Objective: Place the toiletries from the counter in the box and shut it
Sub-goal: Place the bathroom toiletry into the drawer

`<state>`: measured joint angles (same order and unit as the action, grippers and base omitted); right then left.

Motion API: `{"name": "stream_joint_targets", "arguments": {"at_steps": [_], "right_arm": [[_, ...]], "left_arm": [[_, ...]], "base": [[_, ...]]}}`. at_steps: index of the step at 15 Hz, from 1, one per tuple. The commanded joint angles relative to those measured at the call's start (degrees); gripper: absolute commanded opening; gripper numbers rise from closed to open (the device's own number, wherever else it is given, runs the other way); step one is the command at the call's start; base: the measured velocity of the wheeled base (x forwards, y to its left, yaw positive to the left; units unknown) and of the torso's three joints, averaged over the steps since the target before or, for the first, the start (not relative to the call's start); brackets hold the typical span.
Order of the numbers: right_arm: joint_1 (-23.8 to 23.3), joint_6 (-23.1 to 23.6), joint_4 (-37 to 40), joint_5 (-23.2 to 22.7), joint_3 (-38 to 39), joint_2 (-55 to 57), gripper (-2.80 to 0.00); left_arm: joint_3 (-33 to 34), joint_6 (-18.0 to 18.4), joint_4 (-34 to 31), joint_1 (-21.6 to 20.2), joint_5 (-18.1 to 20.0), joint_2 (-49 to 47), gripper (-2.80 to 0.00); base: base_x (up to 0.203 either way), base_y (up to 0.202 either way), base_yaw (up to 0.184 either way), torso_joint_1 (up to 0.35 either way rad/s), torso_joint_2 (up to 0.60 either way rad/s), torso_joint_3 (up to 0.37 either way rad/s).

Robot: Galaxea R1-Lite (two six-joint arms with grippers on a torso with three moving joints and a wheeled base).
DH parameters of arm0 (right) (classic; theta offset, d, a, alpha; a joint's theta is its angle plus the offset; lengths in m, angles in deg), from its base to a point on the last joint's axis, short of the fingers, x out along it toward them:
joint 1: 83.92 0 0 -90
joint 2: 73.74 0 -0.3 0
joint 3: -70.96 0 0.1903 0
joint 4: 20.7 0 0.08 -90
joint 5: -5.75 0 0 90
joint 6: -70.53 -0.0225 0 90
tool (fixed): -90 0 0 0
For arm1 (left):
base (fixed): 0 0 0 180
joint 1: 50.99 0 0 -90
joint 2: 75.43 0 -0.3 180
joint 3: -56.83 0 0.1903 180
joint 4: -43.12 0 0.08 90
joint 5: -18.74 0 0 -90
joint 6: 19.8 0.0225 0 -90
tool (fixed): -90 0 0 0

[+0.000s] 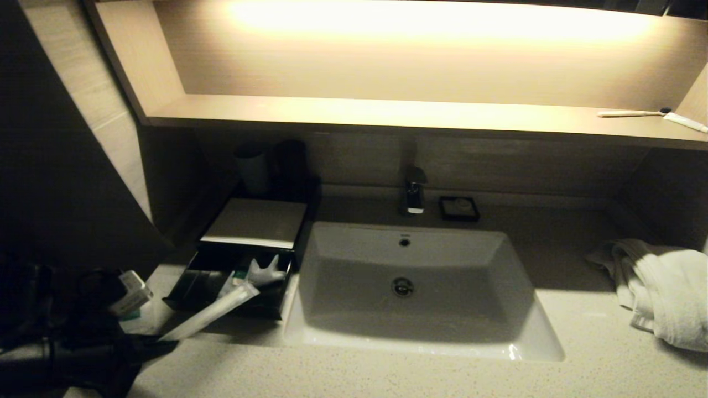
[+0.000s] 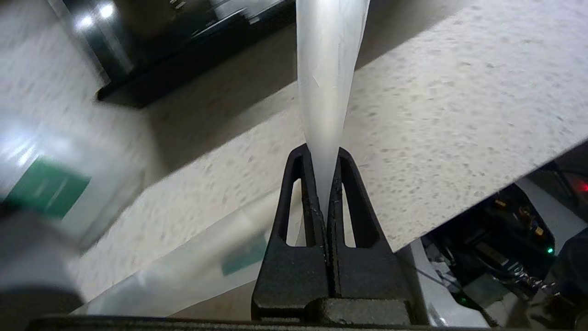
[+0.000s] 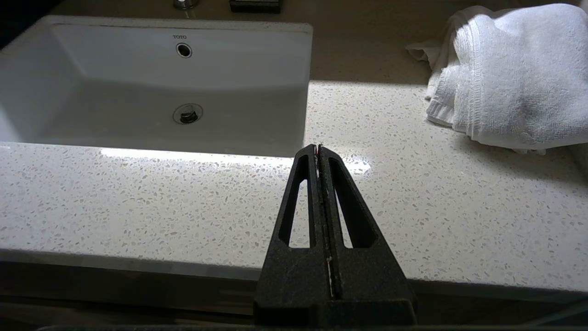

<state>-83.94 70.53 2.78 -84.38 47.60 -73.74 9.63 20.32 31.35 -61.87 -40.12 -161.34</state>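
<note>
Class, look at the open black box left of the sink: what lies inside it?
Inside the black box lie a crumpled white packet and other pale wrapped items. The long white sachet held by the left tool pokes in over its front edge. The rear half is covered by the lid.

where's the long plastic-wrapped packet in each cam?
Head: the wrapped packet slants from the dark lower-left corner up over the open black box.
Left wrist: it runs centre to top, pinched in the left gripper.
Right wrist: not visible.
Shared landmark: speckled counter.
</note>
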Motion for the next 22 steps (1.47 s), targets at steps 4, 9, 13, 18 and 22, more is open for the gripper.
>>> {"name": "stream_joint_targets", "arguments": {"at_steps": [4, 9, 13, 18, 22], "right_arm": [[0.0, 0.0, 0.0, 0.0, 0.0, 0.0, -2.80], [0.0, 0.0, 0.0, 0.0, 0.0, 0.0, -2.80], [0.0, 0.0, 0.0, 0.0, 0.0, 0.0, -2.80], [0.0, 0.0, 0.0, 0.0, 0.0, 0.0, -2.80], [0.0, 0.0, 0.0, 0.0, 0.0, 0.0, -2.80]], "left_arm": [[-5.9, -11.4, -5.6, 3.7, -4.8, 0.5, -2.80], [-11.3, -24.2, -6.8, 13.8, -15.4, -1.3, -2.80], [-12.2, -25.2, -7.0, 14.7, -17.5, -2.6, -2.80], [-12.4, -25.3, -7.0, 14.7, -20.2, -3.4, -2.80], [-14.9, -28.3, -8.1, 15.6, -22.0, -4.8, -2.80]], "base": [[0.000, 0.000, 0.000, 0.000, 0.00, 0.000], [0.000, 0.000, 0.000, 0.000, 0.00, 0.000], [0.000, 0.000, 0.000, 0.000, 0.00, 0.000], [0.000, 0.000, 0.000, 0.000, 0.00, 0.000], [0.000, 0.000, 0.000, 0.000, 0.00, 0.000]]}}
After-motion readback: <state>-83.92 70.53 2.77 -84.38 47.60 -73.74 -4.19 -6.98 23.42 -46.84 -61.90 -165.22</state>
